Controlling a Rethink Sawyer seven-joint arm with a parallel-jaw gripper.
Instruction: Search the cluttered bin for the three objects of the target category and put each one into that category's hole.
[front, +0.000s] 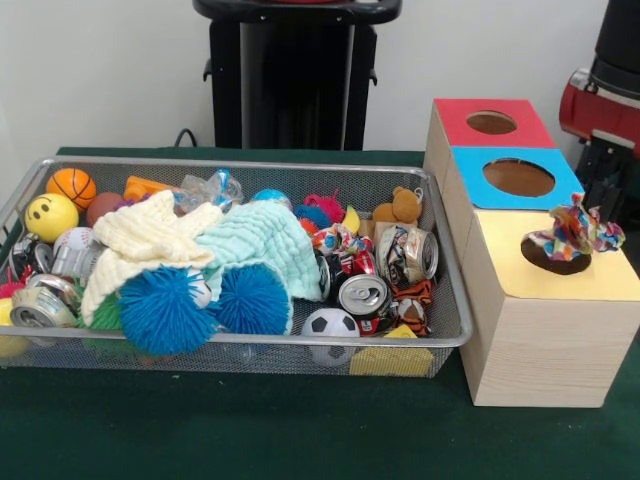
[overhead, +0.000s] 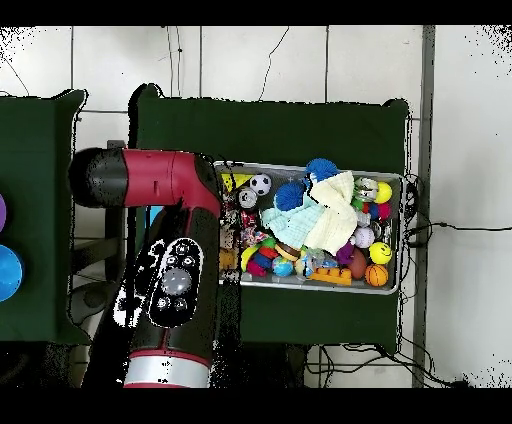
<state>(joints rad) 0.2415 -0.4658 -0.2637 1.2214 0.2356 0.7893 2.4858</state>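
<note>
Three coloured panels top the pale wooden box (front: 545, 330) that stands just beside the wire mesh bin (front: 300, 345) on the green-covered bench (front: 250, 430): a red panel with a round hole (front: 491, 122) farthest back, a blue panel with a round hole (front: 518, 177) in the middle, and a yellow panel with a dark hole (front: 555, 262) nearest the camera. A multicoloured knotted fabric toy (front: 578, 232) hangs from the claw above the yellow panel's hole.

Inside the bin, a cream knitted cloth (front: 150, 245) and a mint green quilted cloth (front: 262, 245) lie draped over the middle of the pile. Two blue spiky rubber balls (front: 160, 310) rest against the front wall below the cloths, and a small black-and-white football (front: 330, 325) sits just beside them. A crushed drinks can with a silver top (front: 363, 295) lies near the football. Toward the left end are a yellow smiley-face ball (front: 50, 215) and an orange mini basketball (front: 72, 185); a small brown teddy bear (front: 400, 207) sits at the back right.

From overhead, the red and black robot arm (overhead: 170, 260) stretches over the box, beside the bin. The claw is hidden under the arm there, so I cannot tell whether it is open or closed.
</note>
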